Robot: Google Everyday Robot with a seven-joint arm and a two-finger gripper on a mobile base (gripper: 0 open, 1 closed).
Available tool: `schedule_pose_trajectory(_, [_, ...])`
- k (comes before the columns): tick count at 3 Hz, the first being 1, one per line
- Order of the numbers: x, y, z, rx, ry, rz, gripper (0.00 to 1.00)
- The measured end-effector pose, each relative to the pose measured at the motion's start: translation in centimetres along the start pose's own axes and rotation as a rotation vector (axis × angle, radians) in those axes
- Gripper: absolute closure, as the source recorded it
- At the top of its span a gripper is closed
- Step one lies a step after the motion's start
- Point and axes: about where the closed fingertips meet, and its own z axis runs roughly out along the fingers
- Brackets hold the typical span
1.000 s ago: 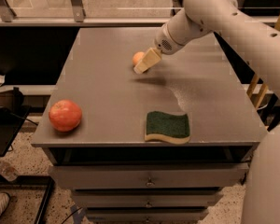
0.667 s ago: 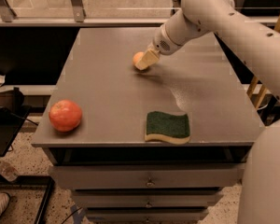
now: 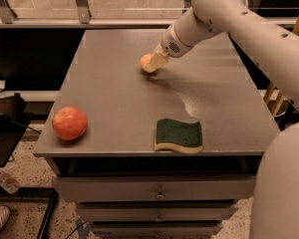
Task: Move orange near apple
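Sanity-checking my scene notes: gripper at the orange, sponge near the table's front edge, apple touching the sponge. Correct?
Not quite. The apple isn't touching the sponge; the camera view shows a stretch of table between them, with the apple by a front corner. The rest holds: gripper at the orange, sponge near the front edge.

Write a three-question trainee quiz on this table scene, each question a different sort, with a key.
1. True or false: the apple rests near the front left corner of the table, as the camera sees it.
2. Fill in: in the camera view, the green sponge lies to the ___ of the apple.
3. Which thing is closest to the gripper? A) sponge B) orange C) apple

Key: 1 true. 2 right. 3 B: the gripper is right against the orange, toward the table's far side.
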Motion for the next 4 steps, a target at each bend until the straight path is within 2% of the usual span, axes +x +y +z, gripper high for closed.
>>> schedule_pose_trajectory(1, [-0.6, 0.1, -2.2, 0.001, -0.012, -0.061, 1.0])
schedule_pose_trajectory(2, [-0.8, 1.4, -5.7, -0.032, -0.016, -0.18, 1.0])
schedule_pose_trajectory(3, [-0.8, 4.9, -8.1, -0.145, -0.026, -0.32, 1.0])
schedule_pose_trajectory(4, [0.0, 6.1, -8.2, -0.197, -0.008, -0.369, 1.0])
